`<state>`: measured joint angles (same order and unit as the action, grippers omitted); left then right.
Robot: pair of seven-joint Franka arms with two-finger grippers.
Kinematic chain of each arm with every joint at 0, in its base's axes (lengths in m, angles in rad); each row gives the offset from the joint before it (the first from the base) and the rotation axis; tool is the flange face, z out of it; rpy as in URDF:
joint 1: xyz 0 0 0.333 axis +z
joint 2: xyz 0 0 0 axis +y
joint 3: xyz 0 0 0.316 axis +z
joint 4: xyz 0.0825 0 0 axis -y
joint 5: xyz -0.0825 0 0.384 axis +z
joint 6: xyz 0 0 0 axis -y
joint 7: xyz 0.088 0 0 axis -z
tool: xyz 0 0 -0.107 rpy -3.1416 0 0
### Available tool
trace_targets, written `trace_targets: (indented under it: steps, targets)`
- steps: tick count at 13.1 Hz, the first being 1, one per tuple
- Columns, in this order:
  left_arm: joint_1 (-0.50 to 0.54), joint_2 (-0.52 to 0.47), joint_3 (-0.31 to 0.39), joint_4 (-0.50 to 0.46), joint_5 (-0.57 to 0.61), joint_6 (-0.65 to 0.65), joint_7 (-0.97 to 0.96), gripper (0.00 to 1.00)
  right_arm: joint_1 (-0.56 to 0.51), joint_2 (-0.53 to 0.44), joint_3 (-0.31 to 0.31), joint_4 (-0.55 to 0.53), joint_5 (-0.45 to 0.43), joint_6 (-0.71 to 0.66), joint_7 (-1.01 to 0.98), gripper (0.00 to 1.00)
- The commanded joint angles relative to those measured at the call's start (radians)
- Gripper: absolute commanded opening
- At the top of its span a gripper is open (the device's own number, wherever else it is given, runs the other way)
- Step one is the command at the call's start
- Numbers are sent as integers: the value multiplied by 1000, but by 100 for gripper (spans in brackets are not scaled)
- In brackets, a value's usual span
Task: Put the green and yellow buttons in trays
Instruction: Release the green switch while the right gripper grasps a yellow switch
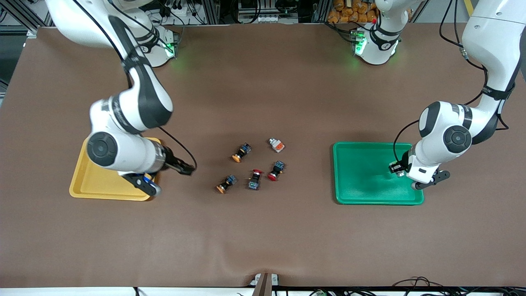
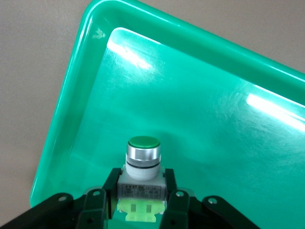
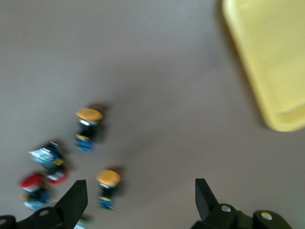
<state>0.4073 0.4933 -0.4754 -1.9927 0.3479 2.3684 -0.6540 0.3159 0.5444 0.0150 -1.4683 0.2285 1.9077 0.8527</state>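
Green-topped button (image 2: 143, 160) gripped over green tray (image 1: 361, 197).

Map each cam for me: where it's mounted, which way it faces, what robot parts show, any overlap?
Front: high across the table, facing both bases; both arms show.
Left wrist: looks down into the shallow green plastic tray; left gripper fingers clamp the grey green-topped push-button.
Right wrist: looks at brown table; open right gripper fingers show.
Shared: shallow yellow plastic tray, front and right wrist.

buttons (image 1: 254, 164) lie between trays (image 1: 365, 193)
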Motion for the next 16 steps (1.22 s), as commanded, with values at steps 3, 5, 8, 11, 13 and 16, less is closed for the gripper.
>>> trace_targets:
  steps: [3,5,8,11,13,16]
  targets:
    - [4,18,-6,28,23,0,-9,56,91,136,-7,20,32,317,234,100]
    - [4,16,-6,28,22,-1,-18,90,138,184,-7,20,28,449,299,100]
    - [1,1,-9,28,11,-12,-24,100,141,232,-10,19,15,499,305,100]
    - [-12,-10,-92,17,8,-41,-149,100,147,259,-13,10,-18,491,308,100]
    - [-51,-4,-135,18,8,-41,-234,100,170,276,-15,11,-23,493,350,100]
    - [-160,-4,-137,23,8,-41,-341,100,173,301,-15,8,-104,490,350,65]
